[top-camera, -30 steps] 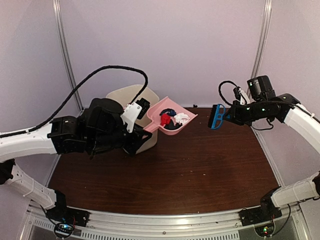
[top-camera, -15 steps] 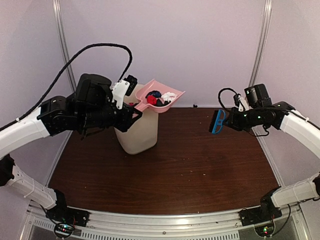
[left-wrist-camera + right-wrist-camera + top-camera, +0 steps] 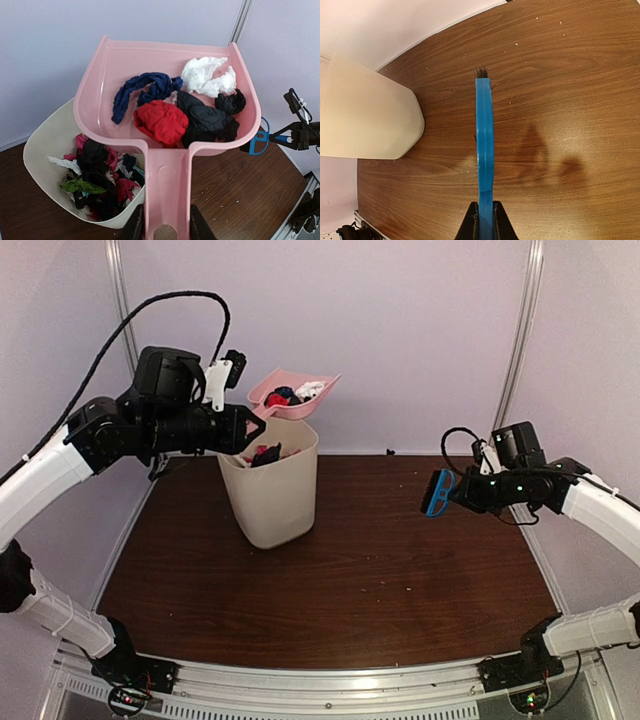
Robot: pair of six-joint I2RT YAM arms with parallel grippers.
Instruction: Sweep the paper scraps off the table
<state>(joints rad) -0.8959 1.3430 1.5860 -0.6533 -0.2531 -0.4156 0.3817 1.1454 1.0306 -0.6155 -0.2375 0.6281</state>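
Note:
My left gripper [image 3: 165,227] is shut on the handle of the pink dustpan [image 3: 125,75], held level above the cream bin [image 3: 268,490]; in the top view the dustpan [image 3: 270,398] hangs over the bin's rear rim. The pan holds paper scraps [image 3: 161,120]: red, black, white and dark blue wads. More scraps [image 3: 100,172] lie inside the bin [image 3: 45,150]. My right gripper [image 3: 484,220] is shut on the blue brush [image 3: 484,140], held above the brown table [image 3: 400,570] at the right; the brush [image 3: 436,492] points left in the top view.
The bin stands at the table's back left. Tiny pale crumbs [image 3: 465,55] dot the wood. Purple walls with metal posts [image 3: 522,330] close in the back and sides. The silver front rail [image 3: 330,685] runs along the near edge.
My left arm has lifted the loaded dustpan up and leftward, from beside the bin to over its rim. My right arm with the brush has barely shifted.

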